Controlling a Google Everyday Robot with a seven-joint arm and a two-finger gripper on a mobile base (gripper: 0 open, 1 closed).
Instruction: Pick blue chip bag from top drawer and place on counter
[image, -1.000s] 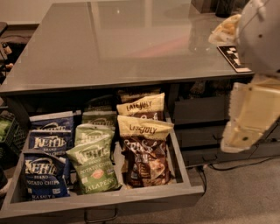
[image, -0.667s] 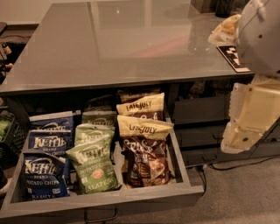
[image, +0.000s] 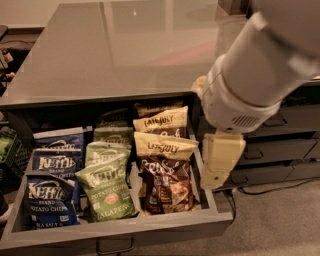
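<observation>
The blue chip bag (image: 49, 200) I am after is lying in the far-left column of the pulled-out top drawer (image: 150, 227). It is the frontmost of three blue bags (image: 56, 159) overlapping like shingles, label up, so I am judging it the easiest to lift without disturbing the two behind it. Just to its right, green bags (image: 107, 187) are leaning in the middle column, the front one touching the blue one's edge, which is making a clean grasp a tighter matter. Further right, brown and yellow bags (image: 165, 172) are filling the last column up against the drawer's right wall. Above them all, the grey desk (image: 125, 50) is waiting as the drop-off spot. My arm (image: 250, 85) is looming over the desk's right corner, and my pincer (image: 221, 159) is hanging below it, just outside the drawer's right wall and well apart from the blue chip bag. It is carrying nothing, and it is spread wide. At far right, the lower drawers (image: 272, 150) are sitting shut. By my reckoning the reach is only starting, and I am needing to cross the whole drawer leftward.
</observation>
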